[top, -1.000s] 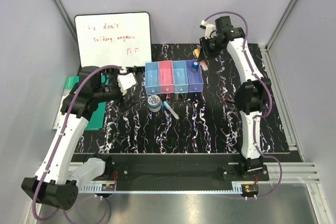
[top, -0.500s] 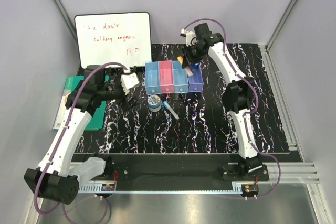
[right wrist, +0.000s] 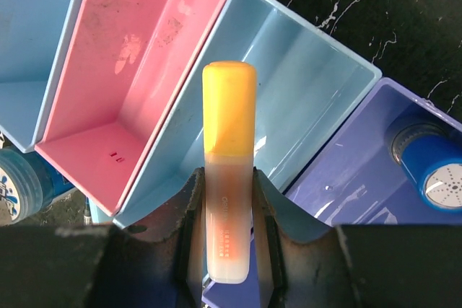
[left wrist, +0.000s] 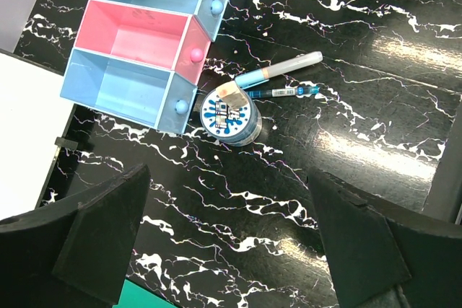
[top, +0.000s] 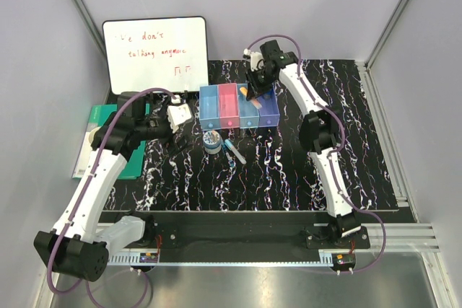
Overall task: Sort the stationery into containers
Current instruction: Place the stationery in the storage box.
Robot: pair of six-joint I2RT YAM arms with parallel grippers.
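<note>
Containers (top: 228,104) stand in a joined row at the far side of the tabletop (top: 289,171). The right claw (right wrist: 228,189) hangs over them, clamped on an orange-capped highlighter (right wrist: 229,128) whose cap points over the third, light blue bin (right wrist: 310,99). Released at this slant, it may catch the shared wall and tip into the purple bin (right wrist: 144,55). The left claw (left wrist: 227,239) gapes empty above the tape roll (left wrist: 227,115) and pens (left wrist: 278,73); a careless descent could scatter them.

We count four bins (top: 228,106); beside them one tape roll (left wrist: 227,115) and two pens (left wrist: 278,73); inside, one cylinder (right wrist: 433,171); above, one highlighter (right wrist: 229,171).
</note>
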